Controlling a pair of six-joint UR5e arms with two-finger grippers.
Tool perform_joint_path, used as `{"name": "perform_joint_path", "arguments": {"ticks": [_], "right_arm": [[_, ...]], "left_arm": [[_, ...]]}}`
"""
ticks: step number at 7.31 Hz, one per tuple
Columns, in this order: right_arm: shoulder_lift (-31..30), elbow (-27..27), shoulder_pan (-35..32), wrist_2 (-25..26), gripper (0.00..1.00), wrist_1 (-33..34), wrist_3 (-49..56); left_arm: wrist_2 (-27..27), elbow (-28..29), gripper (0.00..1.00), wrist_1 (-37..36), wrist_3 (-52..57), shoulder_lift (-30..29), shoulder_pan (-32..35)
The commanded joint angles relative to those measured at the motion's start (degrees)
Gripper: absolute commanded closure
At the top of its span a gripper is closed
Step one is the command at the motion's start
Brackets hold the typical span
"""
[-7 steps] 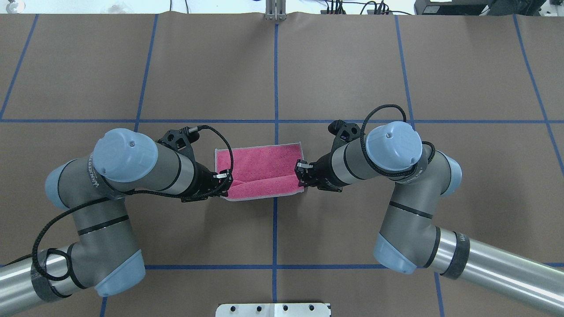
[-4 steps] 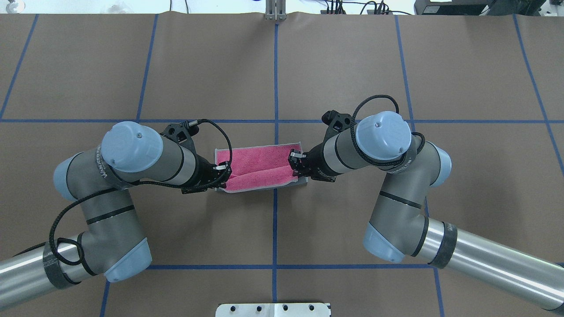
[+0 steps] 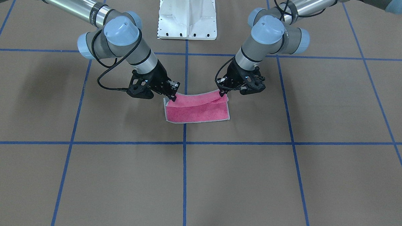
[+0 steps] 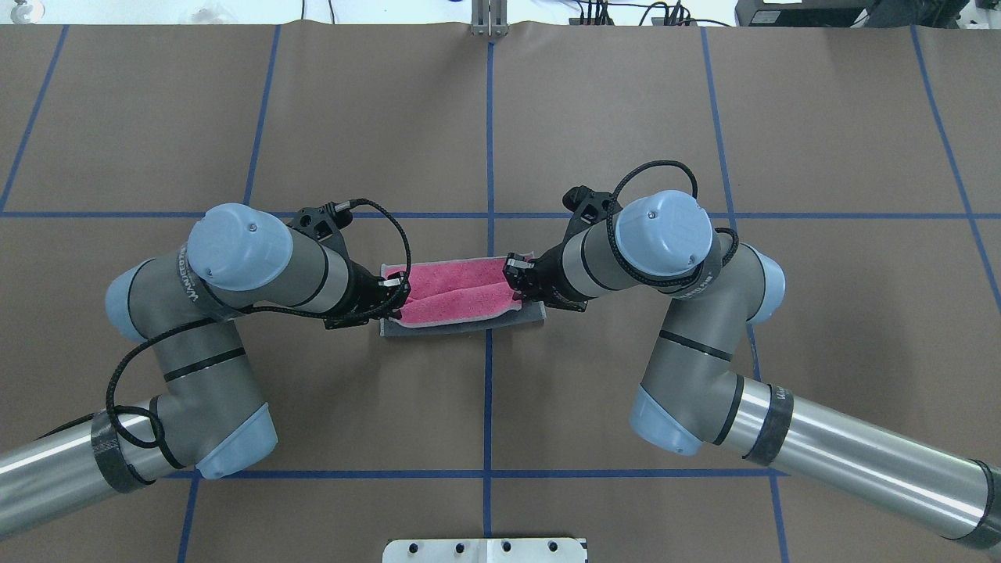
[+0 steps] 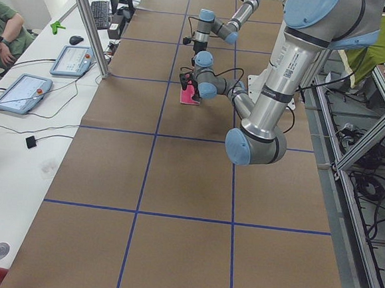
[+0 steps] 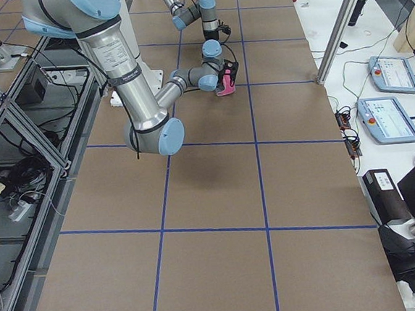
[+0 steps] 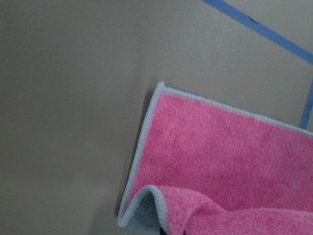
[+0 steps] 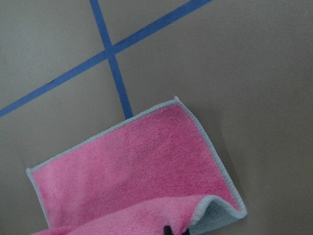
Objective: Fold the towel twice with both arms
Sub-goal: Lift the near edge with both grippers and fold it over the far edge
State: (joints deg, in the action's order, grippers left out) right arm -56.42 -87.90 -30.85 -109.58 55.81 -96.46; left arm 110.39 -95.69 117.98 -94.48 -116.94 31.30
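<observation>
Brown-papered table with blue tape grid, front view: the towel lies near centre, its robot-side edge raised over the pink face. The left gripper and right gripper each pinch one corner of that edge. Overhead view: the raised edge hangs slack between them, grey underside showing, so uneven travel would likely skew the fold. Wrist views: little cloth appears held, so a corner might slip free.

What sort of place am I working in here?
Probably a robotics lab workcell: a table marked with a blue tape grid, teach pendants alongside, and aluminium framing around the rig.
</observation>
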Motion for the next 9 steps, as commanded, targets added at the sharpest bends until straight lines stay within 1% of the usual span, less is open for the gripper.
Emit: {"name": "perform_joint_path", "arguments": {"ticks": [1,4,6,9], "right_arm": [[0.88,1.32,-0.97,0.07,1.00,0.00,0.04],[0.96,2.29,-1.23,0.07,1.00,-0.79,0.13],[0.96,4.74,-1.23,0.16,1.00,-3.85,0.13],[0.96,4.93,-1.59,0.07,1.00,-3.96,0.04]], "left_arm": [[0.00,1.20,1.00,0.06,-0.18,-0.65,0.60],[-0.09,2.53,1.00,0.06,-0.44,-1.62,0.78],[0.00,3.40,1.00,0.06,-0.44,-1.62,0.78],[0.00,3.58,1.00,0.06,-0.53,-1.62,0.87]]}}
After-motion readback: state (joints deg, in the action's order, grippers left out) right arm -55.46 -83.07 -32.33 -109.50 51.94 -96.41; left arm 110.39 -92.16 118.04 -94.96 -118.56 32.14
